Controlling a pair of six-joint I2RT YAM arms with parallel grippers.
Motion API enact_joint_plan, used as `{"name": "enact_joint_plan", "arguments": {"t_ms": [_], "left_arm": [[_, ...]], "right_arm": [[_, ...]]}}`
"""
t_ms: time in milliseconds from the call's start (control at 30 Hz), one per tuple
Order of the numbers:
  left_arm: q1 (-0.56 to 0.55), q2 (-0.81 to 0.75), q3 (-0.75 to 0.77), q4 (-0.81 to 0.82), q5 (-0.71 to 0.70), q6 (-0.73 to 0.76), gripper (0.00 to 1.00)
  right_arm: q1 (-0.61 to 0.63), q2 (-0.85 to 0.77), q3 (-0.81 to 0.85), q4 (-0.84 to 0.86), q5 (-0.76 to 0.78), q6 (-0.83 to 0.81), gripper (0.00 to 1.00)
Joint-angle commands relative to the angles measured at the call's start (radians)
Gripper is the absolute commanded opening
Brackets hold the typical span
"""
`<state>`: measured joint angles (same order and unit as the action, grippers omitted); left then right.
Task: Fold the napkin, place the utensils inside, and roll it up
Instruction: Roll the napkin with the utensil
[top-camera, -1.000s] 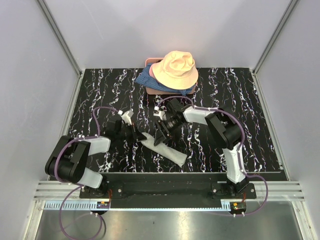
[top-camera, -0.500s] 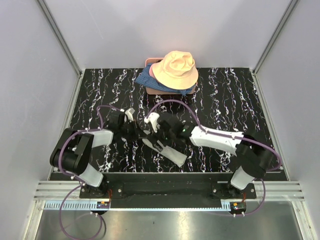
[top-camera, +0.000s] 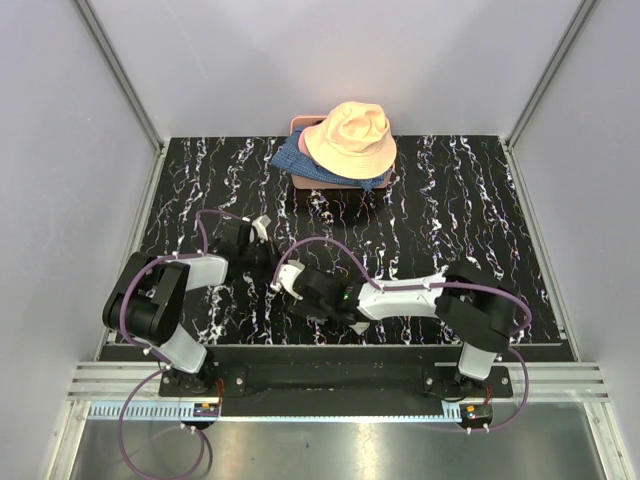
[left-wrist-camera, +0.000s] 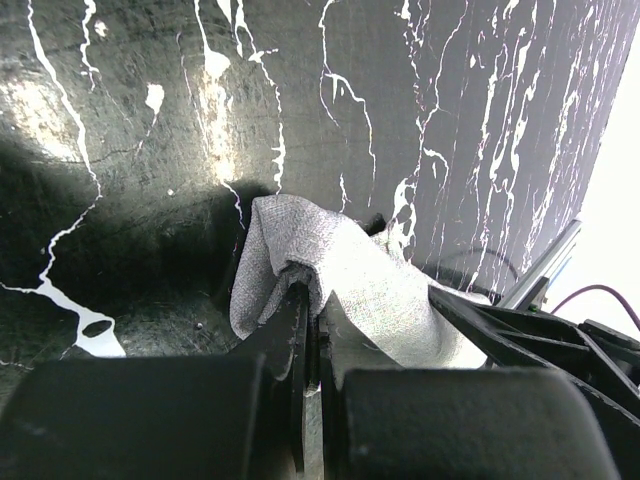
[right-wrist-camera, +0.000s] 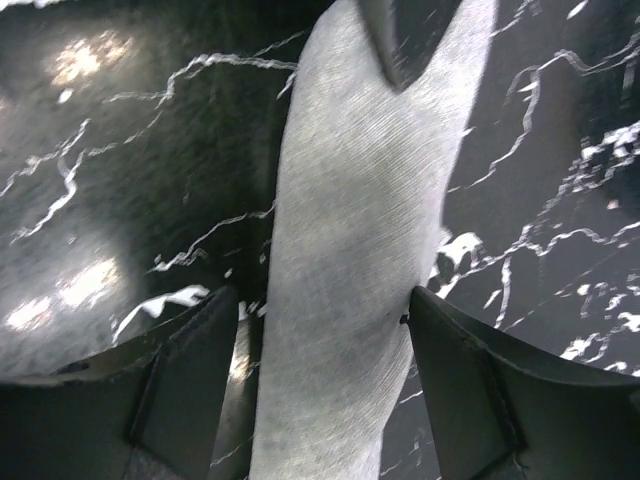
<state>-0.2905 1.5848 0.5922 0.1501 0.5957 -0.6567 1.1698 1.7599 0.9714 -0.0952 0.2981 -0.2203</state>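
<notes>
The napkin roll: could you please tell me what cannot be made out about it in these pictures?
- Utensils: none show in any view; if inside, the napkin wraps them.
- Top view: the right arm covers most of the roll.
- Right wrist view: the bottom edge cuts off the roll's near end.

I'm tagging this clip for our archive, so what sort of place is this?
Likely a robotics lab cell: white walls in aluminium framing enclose a black marble-patterned table, with the left arm and right arm bolted at its near edge.
</notes>
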Motion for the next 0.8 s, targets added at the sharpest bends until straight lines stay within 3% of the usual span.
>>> {"name": "enact_joint_plan", "arguments": {"t_ms": [0,233,400,433,500,567,667,767], "left_arm": [[0.004,0.015,0.031,-0.029,0.004,0.012,0.00],[0.004,0.009,0.044,-0.041,0.024,0.026,0.00],[0.011,-0.009,0.047,-0.034,0.033,0.031,0.01],[0.013,-0.020,0.049,-0.032,0.032,0.031,0.04],[0.024,-0.034,0.055,-0.038,0.033,0.035,0.20],[0.030,-0.066,0.060,-0.063,0.013,0.052,0.44],[0.033,-0.120,0.049,-0.079,-0.025,0.074,0.60],[0.033,-0.167,0.018,-0.064,-0.037,0.088,0.63]], "right_arm": [[0.002,0.053,0.019,0.045,0.110,-0.034,0.75],[-0.028,0.131,0.064,-0.035,0.084,0.019,0.57],[-0.125,0.109,0.070,-0.095,-0.253,0.093,0.37],[-0.143,0.101,0.064,-0.097,-0.396,0.114,0.36],[-0.206,0.084,0.061,-0.100,-0.532,0.139,0.33],[-0.245,0.078,0.059,-0.100,-0.695,0.170,0.32],[-0.298,0.087,0.067,-0.101,-0.836,0.196,0.31],[-0.349,0.107,0.084,-0.100,-0.961,0.214,0.30]]}}
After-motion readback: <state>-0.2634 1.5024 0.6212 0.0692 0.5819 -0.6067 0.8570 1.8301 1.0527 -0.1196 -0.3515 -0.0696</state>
